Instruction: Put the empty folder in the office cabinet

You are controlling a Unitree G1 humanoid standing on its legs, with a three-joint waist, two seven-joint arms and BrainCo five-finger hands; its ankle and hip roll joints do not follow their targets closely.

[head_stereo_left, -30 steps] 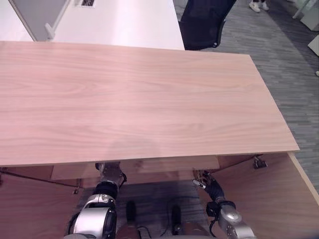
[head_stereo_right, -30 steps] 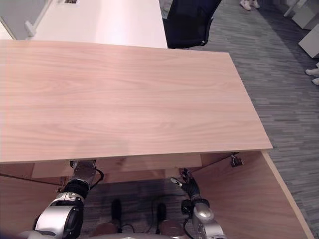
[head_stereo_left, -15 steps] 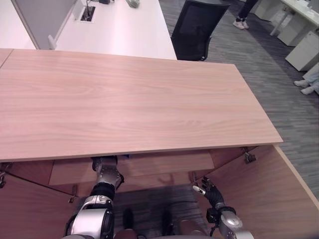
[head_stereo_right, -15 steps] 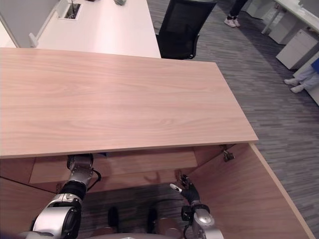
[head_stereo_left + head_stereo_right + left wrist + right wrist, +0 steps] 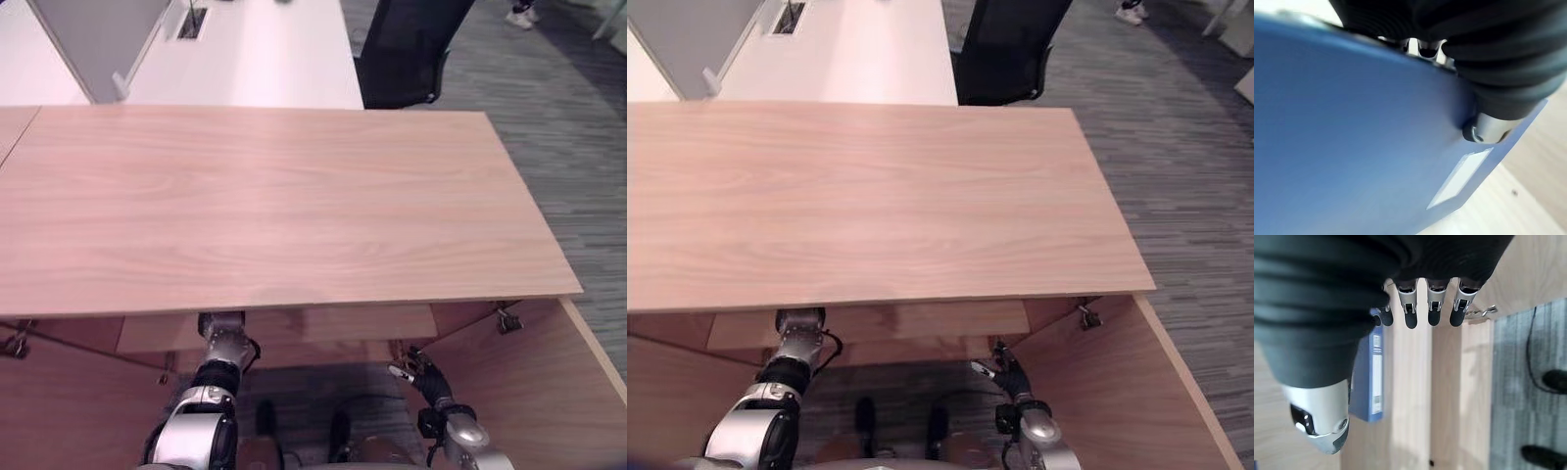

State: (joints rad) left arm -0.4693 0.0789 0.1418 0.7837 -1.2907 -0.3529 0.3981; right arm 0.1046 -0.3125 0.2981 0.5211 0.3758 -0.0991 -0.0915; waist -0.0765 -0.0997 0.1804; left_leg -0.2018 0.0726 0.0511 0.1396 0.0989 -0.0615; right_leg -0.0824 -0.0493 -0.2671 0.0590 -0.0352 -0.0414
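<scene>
Blue and flat, the folder [image 5: 1352, 147] lies close against the left hand [image 5: 1488, 73], whose thumb presses on its cover near a white label [image 5: 1462, 178]; I cannot tell how the other fingers sit, as they are hidden behind it under the wooden top of the office cabinet [image 5: 274, 196]. Near the open right cabinet door [image 5: 1117, 382], the right hand [image 5: 1327, 318] hangs free with its fingers [image 5: 1435, 308] straight and holding nothing, the folder held in the left hand beyond it.
</scene>
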